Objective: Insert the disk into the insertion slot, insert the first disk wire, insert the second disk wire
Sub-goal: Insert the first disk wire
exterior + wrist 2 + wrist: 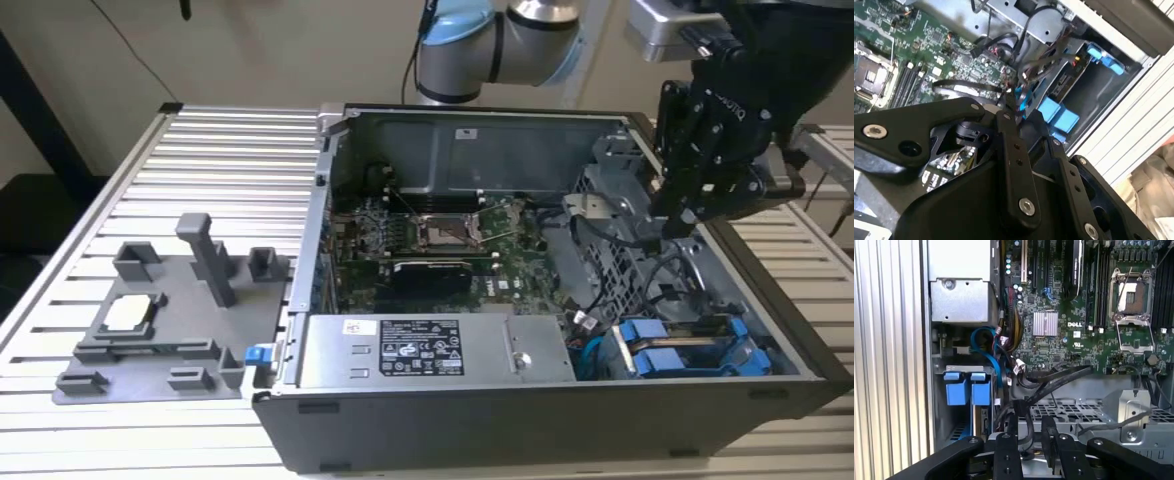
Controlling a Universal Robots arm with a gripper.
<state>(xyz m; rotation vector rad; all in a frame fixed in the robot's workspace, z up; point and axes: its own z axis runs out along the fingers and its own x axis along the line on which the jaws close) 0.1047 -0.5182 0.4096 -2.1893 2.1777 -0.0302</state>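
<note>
Exterior view: black gripper (675,222) hovers over the open grey metal computer case (534,410); in the first wrist view it narrowly pinches a thin black wire (1023,421), which may slip or snag.

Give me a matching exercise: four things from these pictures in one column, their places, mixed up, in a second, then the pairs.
1. power supply
2. grey fixture plate
3. blue carrier handles
4. hand

A. on the slatted table beside the case
B. over the case's side at the exterior view's right
C. in the case's near corner, exterior view's right
D. along the case's near wall

Pairs: 1-D, 2-A, 3-C, 4-B
</note>
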